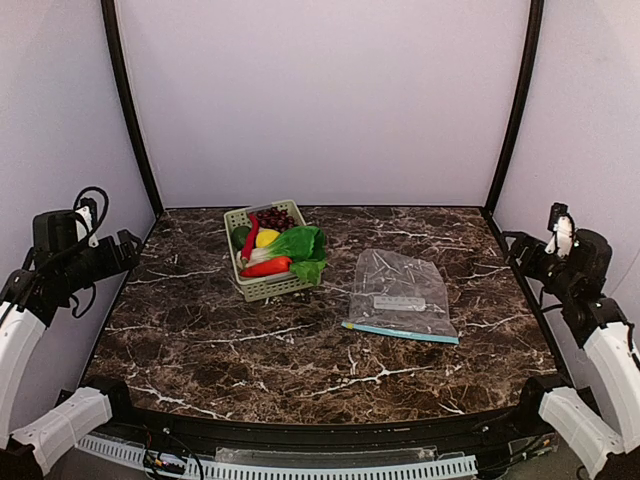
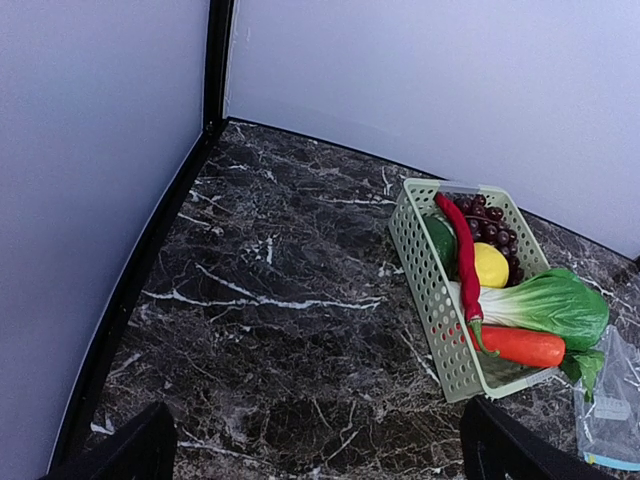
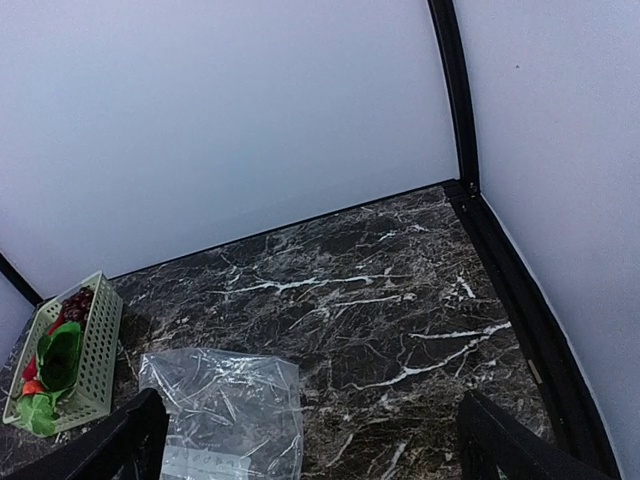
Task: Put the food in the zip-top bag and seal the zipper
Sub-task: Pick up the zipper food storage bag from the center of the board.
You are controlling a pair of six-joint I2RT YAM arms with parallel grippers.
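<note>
Food (image 1: 285, 245): heaped in basket (image 1: 268, 288), rear of desk (image 1: 250, 350), ahead and right of left jaws; left arm nearer.
Bag (image 1: 398, 290): flat, near basket's right, empty; zipper (image 1: 400, 332) crosswise along near edge; right arm nearer.
Both jaws: spread wide, holding nothing, well apart from everything.

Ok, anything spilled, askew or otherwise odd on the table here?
Nothing is spilled or damaged. The bok choy droops over the rim of the basket on the side facing the zip-top bag, which lies flat, apart from it.
</note>
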